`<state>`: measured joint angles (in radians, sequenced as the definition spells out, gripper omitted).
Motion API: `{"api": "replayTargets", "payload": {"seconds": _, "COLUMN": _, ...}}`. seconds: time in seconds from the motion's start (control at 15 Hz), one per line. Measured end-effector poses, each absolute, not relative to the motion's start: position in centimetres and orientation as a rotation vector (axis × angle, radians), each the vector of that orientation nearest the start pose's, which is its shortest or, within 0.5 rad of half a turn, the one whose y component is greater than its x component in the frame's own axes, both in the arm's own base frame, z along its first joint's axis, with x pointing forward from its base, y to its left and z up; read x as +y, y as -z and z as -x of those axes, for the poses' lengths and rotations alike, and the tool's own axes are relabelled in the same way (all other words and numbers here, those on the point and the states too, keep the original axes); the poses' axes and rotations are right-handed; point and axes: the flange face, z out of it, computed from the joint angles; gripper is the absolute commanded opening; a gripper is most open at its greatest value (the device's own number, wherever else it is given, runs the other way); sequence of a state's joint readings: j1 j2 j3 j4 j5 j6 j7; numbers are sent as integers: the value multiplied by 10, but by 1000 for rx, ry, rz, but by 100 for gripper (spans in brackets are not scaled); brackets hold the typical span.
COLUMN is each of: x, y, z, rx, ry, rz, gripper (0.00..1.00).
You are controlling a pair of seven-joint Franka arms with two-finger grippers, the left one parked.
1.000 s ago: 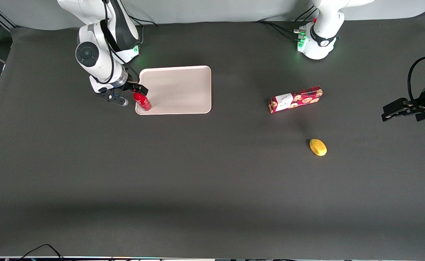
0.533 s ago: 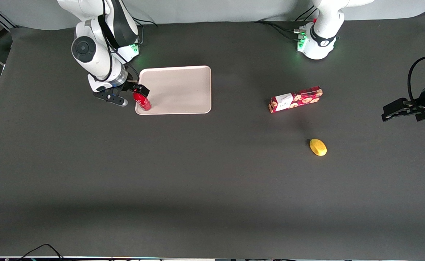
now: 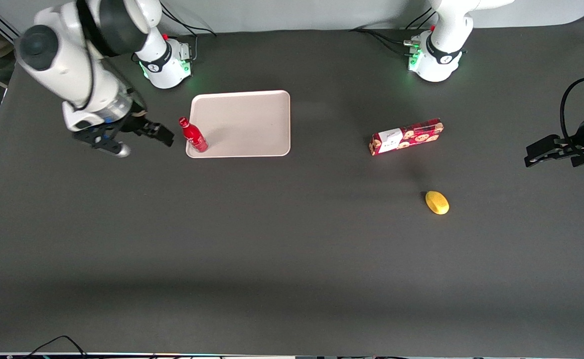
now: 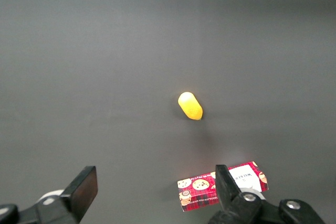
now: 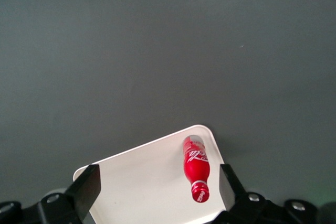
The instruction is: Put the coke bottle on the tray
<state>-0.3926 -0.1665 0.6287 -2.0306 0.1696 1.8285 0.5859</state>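
The coke bottle (image 3: pixel 193 135) (image 5: pixel 196 169) is a small red bottle with a red cap. It stands upright inside the tray (image 3: pixel 247 119) (image 5: pixel 142 182), in the corner nearest the front camera at the working arm's end. My right gripper (image 3: pixel 145 141) (image 5: pixel 157 195) hangs open above the table just off that end of the tray. It is apart from the bottle and nothing is between its fingers. In the right wrist view the bottle and the tray corner show between the two spread fingers.
A long red cookie box (image 3: pixel 406 136) (image 4: pixel 220 190) lies toward the parked arm's end of the table. A yellow lemon-like object (image 3: pixel 437 202) (image 4: pixel 190 106) sits nearer the front camera than the box. Both arm bases stand along the table's back edge.
The gripper has let go of the bottle, opened, and drawn up and away from the tray toward the working arm's end. The bottle stays upright on the tray.
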Motion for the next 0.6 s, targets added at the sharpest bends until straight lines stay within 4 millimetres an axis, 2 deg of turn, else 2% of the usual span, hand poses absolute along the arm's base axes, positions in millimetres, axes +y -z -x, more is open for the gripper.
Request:
{"api": "replayTargets", "payload": {"seconds": 0.2, "x": 102, "y": -535, "z": -547, "rx": 659, "ry": -194, "rz": 3001, "gripper": 100}}
{"api": "replayTargets", "payload": {"seconds": 0.33, "x": 69, "y": -547, "z": -576, "rx": 697, "ry": -197, "rz": 2985, "gripper": 100}}
{"api": "replayTargets", "payload": {"seconds": 0.47, "x": 37, "y": -545, "z": -593, "rx": 704, "ry": -203, "rz": 2974, "gripper": 100}}
{"api": "replayTargets", "payload": {"seconds": 0.6, "x": 8, "y": -535, "z": -600, "rx": 676, "ry": -220, "rz": 2974, "gripper": 100}}
